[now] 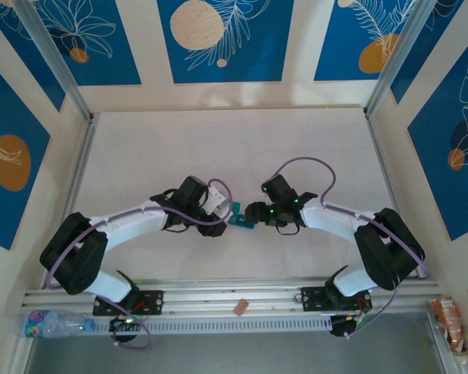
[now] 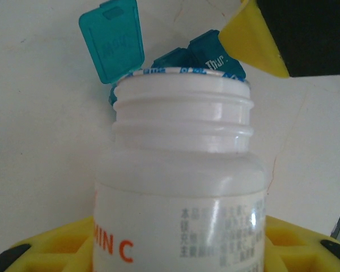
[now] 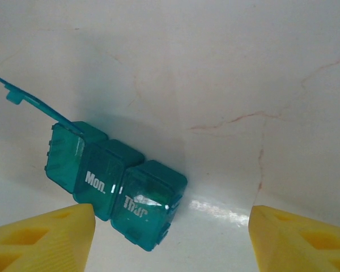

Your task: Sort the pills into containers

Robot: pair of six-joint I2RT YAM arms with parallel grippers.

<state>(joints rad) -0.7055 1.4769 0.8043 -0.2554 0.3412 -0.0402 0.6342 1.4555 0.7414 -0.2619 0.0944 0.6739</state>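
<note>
You are working on a pale, faintly veined table [image 1: 218,148] boxed in by blue wall panels [image 1: 218,39] with a leaf and orange-disc pattern.

On the left, your left arm runs from its base up and inward, elbow out toward the left wall and wrist aimed at the table's centre. The left gripper [image 1: 210,206] is clamped on a white bottle [image 2: 181,170], with a yellow pad on each side of the body. The cap is off, and the threaded mouth points straight at the organiser [image 3: 116,187]. That grip looks chosen for pouring: tilt the wrist and pills should leave through the neck toward the compartments.

The organiser lies on the table between the 2 grippers, just past the bottle's mouth. It is a teal strip of 3 compartments. 1 lid [image 2: 113,39] stands open at the end, and the ones marked "Mon" and "Thur" are closed. Whether the open cell holds anything, you cannot tell.

On the right, your right arm mirrors the left, elbow out to the right and wrist low. The right gripper [image 3: 173,238] has its fingers [image 3: 45,235] spread wide. The organiser sits ahead of them, near 1 tip and not pinched, probably so you can steady it.
</note>
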